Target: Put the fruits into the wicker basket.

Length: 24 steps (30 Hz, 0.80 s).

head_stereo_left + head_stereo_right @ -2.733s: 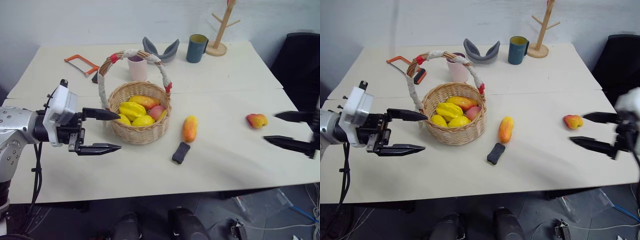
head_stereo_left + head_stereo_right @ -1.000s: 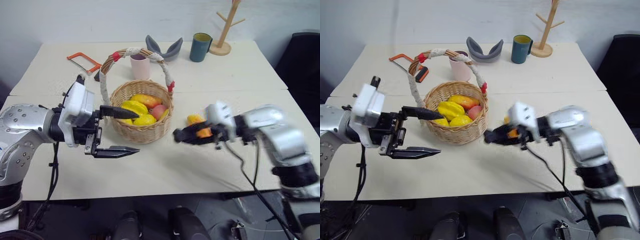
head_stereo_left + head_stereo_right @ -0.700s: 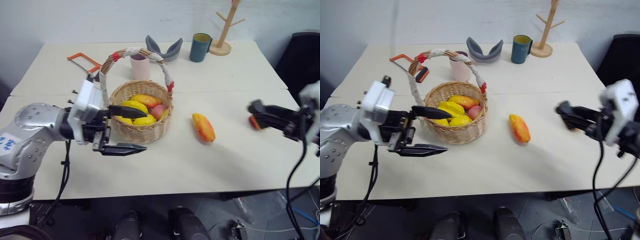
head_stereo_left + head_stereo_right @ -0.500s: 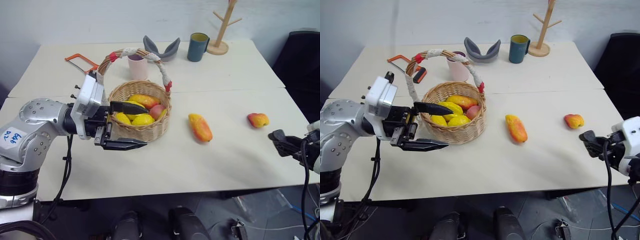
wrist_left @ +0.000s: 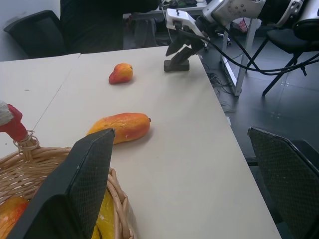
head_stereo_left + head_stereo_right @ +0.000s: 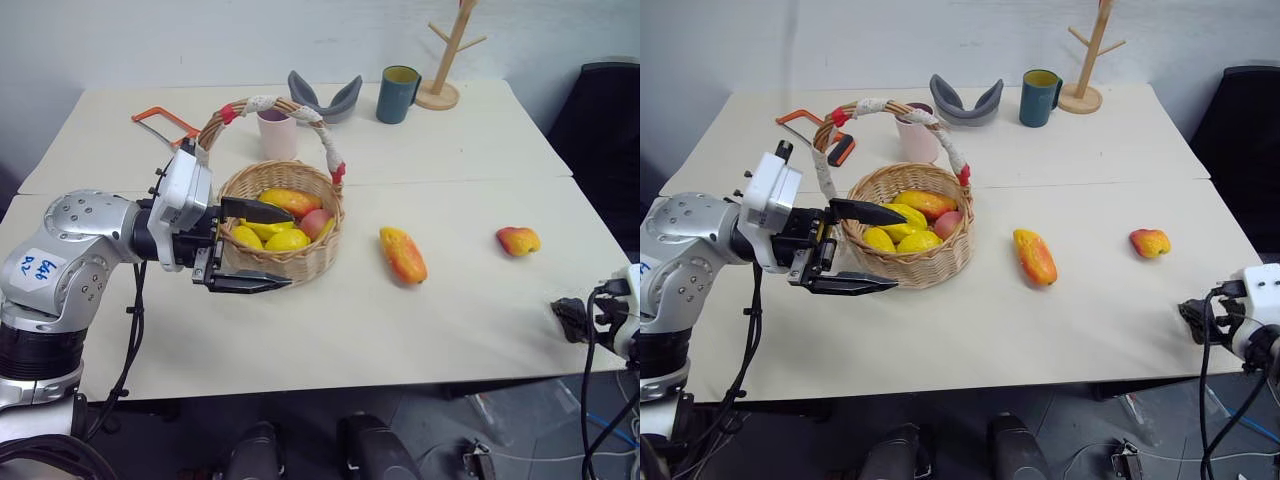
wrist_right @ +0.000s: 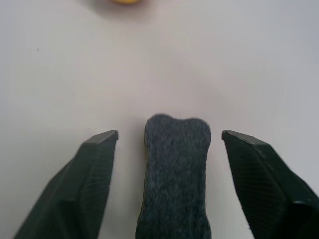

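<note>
Since before, our right gripper [image 7: 169, 144] has carried the dark block [image 7: 175, 174] away rightward, jaws now spread. We see the glossy mango [image 6: 402, 254] lying eleven-to-five; left gripper [image 6: 252, 246] gapes by the woven basket [image 6: 290, 262].

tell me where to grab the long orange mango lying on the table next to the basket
Grip the mango across its narrow middle, coming from above. It lies flat on the table, apart from the wicker basket, with open space on both long sides, so fingers should straddle its width, not its length.
</note>
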### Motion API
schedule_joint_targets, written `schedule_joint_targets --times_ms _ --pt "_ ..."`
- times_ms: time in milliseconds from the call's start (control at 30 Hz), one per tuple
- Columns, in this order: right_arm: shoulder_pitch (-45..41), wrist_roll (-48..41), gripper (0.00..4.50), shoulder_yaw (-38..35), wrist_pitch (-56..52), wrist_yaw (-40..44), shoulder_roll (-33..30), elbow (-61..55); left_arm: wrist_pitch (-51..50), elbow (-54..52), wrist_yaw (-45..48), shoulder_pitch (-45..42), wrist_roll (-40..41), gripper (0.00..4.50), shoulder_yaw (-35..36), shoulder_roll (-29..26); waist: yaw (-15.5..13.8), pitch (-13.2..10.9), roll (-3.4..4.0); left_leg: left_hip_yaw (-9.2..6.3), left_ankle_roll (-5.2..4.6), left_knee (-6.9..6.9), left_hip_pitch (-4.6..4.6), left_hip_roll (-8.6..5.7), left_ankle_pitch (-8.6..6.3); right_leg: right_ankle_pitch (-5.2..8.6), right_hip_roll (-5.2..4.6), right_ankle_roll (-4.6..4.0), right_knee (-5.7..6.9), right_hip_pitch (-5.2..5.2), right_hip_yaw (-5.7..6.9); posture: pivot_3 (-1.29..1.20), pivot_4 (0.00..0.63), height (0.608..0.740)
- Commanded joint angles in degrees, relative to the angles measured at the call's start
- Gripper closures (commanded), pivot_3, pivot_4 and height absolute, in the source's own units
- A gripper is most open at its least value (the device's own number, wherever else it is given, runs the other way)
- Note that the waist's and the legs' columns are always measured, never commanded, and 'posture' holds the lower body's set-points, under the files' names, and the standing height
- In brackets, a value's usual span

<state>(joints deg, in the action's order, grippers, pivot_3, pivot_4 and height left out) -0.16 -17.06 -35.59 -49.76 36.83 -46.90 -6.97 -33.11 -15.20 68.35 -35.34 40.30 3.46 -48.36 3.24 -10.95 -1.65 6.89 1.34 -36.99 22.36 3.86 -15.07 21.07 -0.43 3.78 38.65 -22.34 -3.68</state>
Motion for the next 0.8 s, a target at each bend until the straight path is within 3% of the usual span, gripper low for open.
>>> schedule_joint_targets --times_ms 33,167,267,367,633,800 --pt "-3.67 -4.91 0.02 -3.29 -2.63 2.22 -3.88 -5.75 0.59 -0.72 -0.19 -0.38 0.25 0.00 2.08 -0.59 0.10 0.00 0.00 0.00 0.00 -0.01 0.00 0.00 0.00 0.00 0.00 0.00 0.00 0.00 0.00 0.00 0.150 0.740" --pt "-12.47 -10.78 0.02 1.26 -9.12 0.95 -4.74 -11.83 0.53 -0.49 -0.59 -0.22 -0.04 0.00 2.53 -0.92 0.54 0.00 0.00 0.02 0.02 0.00 -0.03 0.06 0.01 0.00 0.05 0.00 0.05 0.00 -0.02 0.00 0.150 0.740" --pt "-22.67 -14.53 0.02 6.42 -15.26 -4.20 -0.07 -15.39 0.60 -0.67 -0.99 0.34 -0.47 0.00 2.78 -1.28 0.89 -0.01 0.00 -0.04 0.06 0.00 0.00 0.11 0.01 0.00 0.07 0.00 0.03 -0.01 0.02 0.00 0.150 0.740" --pt "-27.13 -16.52 0.02 10.55 -20.13 -7.82 4.49 -18.03 0.32 -1.26 -1.33 0.70 -0.18 0.00 3.11 -1.38 0.76 -0.01 -0.01 -0.09 0.07 0.03 0.06 0.10 0.01 0.00 0.05 0.00 0.01 -0.06 0.05 0.00 0.150 0.740" --pt "-27.47 -12.27 0.02 26.44 -18.52 -15.68 14.14 -18.40 0.02 -2.12 -1.74 0.01 0.00 0.00 3.38 -1.99 0.07 0.02 -0.04 -0.13 -0.03 -0.14 0.57 0.03 -0.02 -0.01 -0.08 0.01 -0.05 -0.40 0.10 0.00 0.150 0.740" --pt "-27.35 -10.58 0.02 30.84 -16.21 -16.57 17.27 -15.33 1.56 -1.06 -1.07 -0.55 -2.03 0.00 2.63 -2.49 0.07 0.01 -0.04 -0.13 -0.04 -0.12 0.59 0.02 0.01 -0.01 -0.06 0.01 0.02 -0.46 0.11 0.00 0.150 0.740"
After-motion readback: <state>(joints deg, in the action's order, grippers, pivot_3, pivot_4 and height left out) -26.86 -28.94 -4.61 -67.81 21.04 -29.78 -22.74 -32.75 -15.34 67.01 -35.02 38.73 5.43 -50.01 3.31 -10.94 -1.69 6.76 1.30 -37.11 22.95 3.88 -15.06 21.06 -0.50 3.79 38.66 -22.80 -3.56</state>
